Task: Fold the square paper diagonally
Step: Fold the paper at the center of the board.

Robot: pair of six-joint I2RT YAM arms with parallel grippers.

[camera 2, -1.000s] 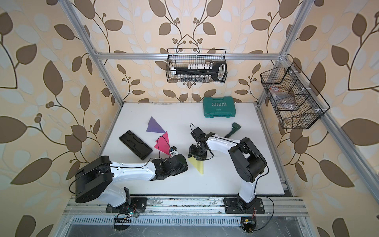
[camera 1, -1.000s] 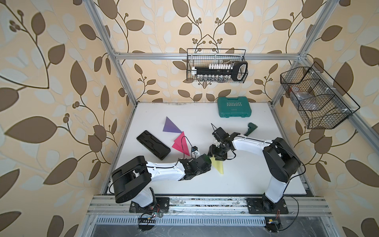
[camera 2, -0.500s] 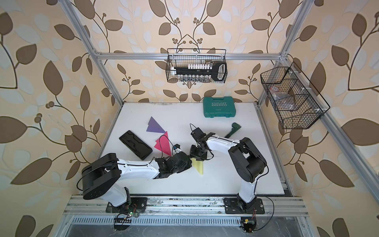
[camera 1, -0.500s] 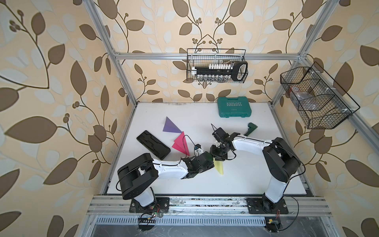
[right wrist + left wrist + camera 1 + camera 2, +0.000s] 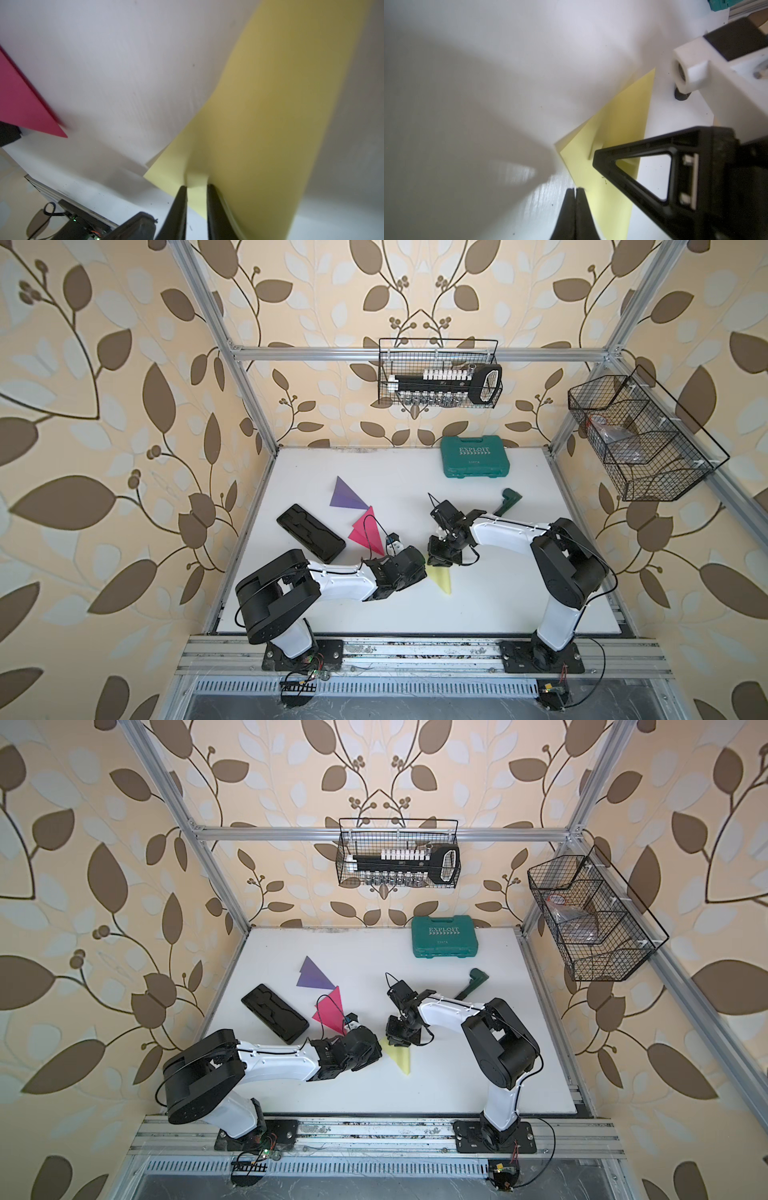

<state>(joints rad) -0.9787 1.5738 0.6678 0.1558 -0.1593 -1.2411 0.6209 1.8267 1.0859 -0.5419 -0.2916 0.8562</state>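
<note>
The table [image 5: 415, 610] carries both arms, which meet near its middle: the left arm [image 5: 340, 583] lies low and the right arm [image 5: 507, 531] reaches in. A green case [image 5: 475, 456] sits at the back. The yellow paper [image 5: 442, 578], doubled into a triangle, lies between the grippers, near the pink paper [image 5: 365, 531]. The right gripper [image 5: 196, 187] is closing on a raised ridge of it. The left gripper [image 5: 575, 190] is closed, with its tips at the paper's edge.

On your desk [image 5: 395, 472] you'll see a green case [image 5: 475, 456] at the back, a dark green handle [image 5: 508, 500] nearer, a purple triangle [image 5: 345, 494] just beside a pink one [image 5: 365, 529], and a black tray [image 5: 311, 533] alongside.
</note>
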